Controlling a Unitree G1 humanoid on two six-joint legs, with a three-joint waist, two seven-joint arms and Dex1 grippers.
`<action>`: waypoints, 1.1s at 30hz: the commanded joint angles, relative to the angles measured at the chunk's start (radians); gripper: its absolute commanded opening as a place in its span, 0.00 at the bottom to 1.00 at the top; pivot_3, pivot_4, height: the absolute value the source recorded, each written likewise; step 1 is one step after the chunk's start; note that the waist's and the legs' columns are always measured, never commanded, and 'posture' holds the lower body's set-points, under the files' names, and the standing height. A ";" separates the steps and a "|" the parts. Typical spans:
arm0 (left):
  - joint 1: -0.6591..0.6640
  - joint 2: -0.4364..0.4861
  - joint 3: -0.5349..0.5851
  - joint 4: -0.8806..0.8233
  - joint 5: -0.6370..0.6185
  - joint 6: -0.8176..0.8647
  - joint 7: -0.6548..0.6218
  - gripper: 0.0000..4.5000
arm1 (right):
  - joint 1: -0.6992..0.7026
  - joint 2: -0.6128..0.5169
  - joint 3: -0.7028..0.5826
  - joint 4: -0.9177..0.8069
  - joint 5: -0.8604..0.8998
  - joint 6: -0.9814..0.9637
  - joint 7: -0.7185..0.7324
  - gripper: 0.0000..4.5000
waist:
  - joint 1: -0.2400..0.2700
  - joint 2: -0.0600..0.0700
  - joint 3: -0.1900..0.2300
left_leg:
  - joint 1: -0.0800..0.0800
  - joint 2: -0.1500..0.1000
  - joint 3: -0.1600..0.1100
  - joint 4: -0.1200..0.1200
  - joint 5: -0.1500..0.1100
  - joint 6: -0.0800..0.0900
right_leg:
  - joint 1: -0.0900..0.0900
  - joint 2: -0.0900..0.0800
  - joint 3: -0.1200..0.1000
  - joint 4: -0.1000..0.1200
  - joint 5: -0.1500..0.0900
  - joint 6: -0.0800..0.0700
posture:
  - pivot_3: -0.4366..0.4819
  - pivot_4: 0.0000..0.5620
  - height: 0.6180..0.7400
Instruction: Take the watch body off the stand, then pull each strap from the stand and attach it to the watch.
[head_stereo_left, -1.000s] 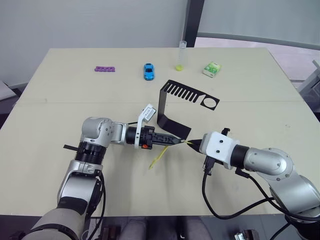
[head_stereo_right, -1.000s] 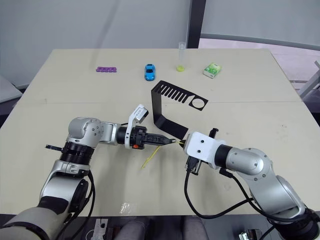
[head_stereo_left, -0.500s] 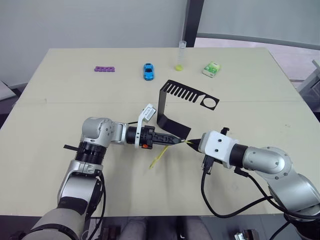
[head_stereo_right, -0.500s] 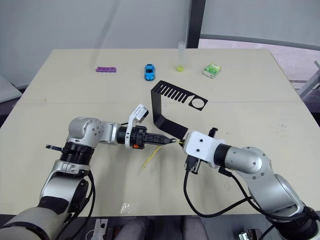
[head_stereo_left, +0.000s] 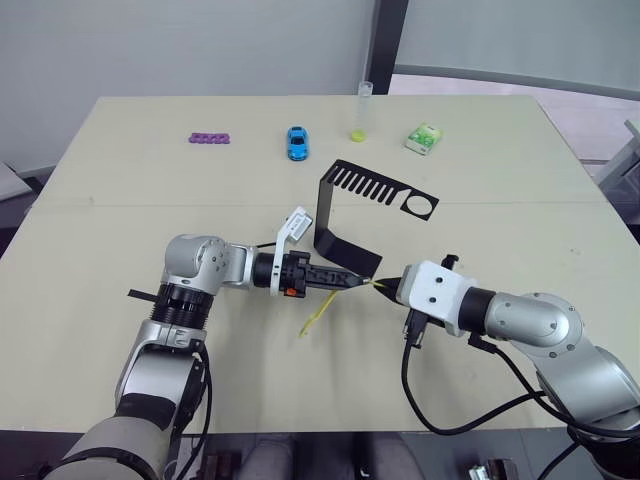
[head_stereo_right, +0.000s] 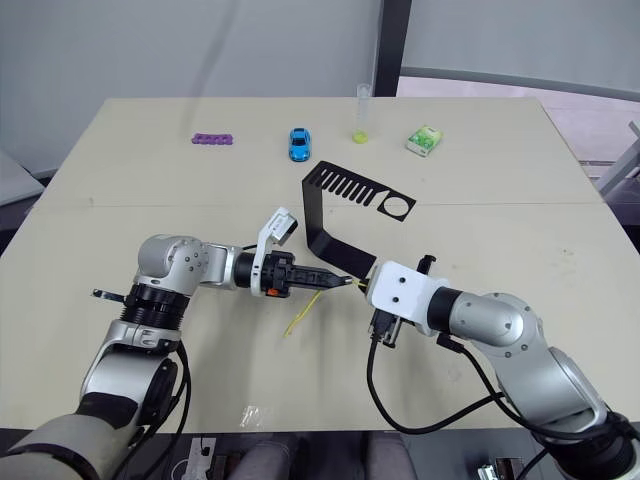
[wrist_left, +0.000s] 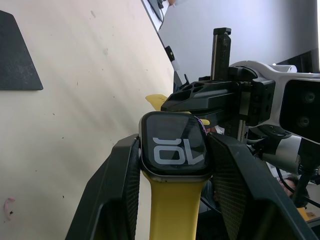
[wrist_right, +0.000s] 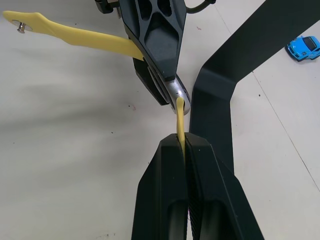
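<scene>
The bench (head_stereo_left: 120, 200) is a broad pale top, and the action sits a little in from its near edge, about midway along. The black stand (head_stereo_left: 345, 215) rests just behind that spot, foot flat on the bench, its slotted top arm slanting toward the right and the near edge, with nothing hanging on it.

The left pincer (wrist_left: 172, 180) has its two fingers closed against the sides of the watch body (wrist_left: 173, 146), screen with pale digits facing the wrist camera. One yellow strap (wrist_right: 75, 35) is already fixed to the body and trails down toward the near edge, its free end hanging just over the bench.

The right pincer (wrist_right: 185, 142) comes in from the opposite side, fingers pressed tight together on the second strap (wrist_right: 180, 117), a short length of which reaches to the end of the watch body and touches it beside the stand's foot.

Along the far edge lie a purple piece (head_stereo_left: 209, 138), a blue toy car (head_stereo_left: 297, 143), a clear tube (head_stereo_left: 362, 110) and a green-white packet (head_stereo_left: 424, 138).
</scene>
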 joint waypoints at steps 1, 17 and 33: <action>-0.030 -0.035 -0.016 -0.031 -0.036 0.005 -0.006 0.35 | -0.028 0.012 -0.008 -0.032 0.012 -0.016 0.002 0.00 | 0.000 0.000 0.000 | 0.000 0.000 0.000 0.000 0.000 0.000 | 0.000 0.000 0.000 0.000 0.000 0.000 | 0.48 0.27 1.00; -0.025 -0.036 -0.015 -0.046 -0.042 0.008 -0.004 0.35 | -0.025 0.015 0.002 -0.024 0.003 -0.020 -0.002 0.00 | 0.000 0.000 0.000 | 0.000 0.000 0.000 0.000 0.000 0.000 | 0.000 0.000 0.000 0.000 0.000 0.000 | 0.48 0.27 1.00; -0.024 -0.038 -0.014 -0.052 -0.043 0.008 -0.001 0.35 | -0.030 0.017 0.004 -0.025 0.002 -0.015 -0.002 0.00 | 0.000 0.000 0.000 | 0.000 0.000 0.000 0.000 0.000 0.000 | 0.000 0.000 0.000 0.000 0.000 0.000 | 0.48 0.27 1.00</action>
